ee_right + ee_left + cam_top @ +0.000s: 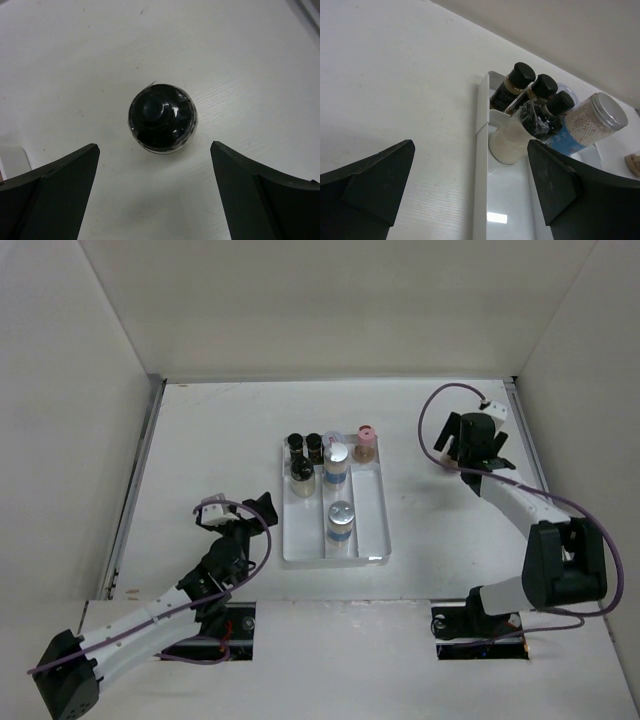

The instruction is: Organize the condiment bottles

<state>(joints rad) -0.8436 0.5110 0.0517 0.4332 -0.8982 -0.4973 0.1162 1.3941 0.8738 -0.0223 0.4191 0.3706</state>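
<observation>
STEP (judged): fetching the one stray bottle | ITEM: black-capped bottle (pixel 161 118), upright near far-right corner, outside clear divided tray (pixel 372 530) | right gripper (pixel 154 149): wide, empty, directly above it | left gripper (pixel 470 147): wide, empty, beside tray's left wall | NEXT: descend, close squarely around the cap.

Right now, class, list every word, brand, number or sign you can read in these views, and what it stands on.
None is readable in any view.
Blue label of the far grey-lidded bottle: print blurred.
Blue label of the near grey-lidded bottle: too small.
Black-capped bottles: labels too dark to read.
Lone dark bottle: no lettering shows.
</observation>
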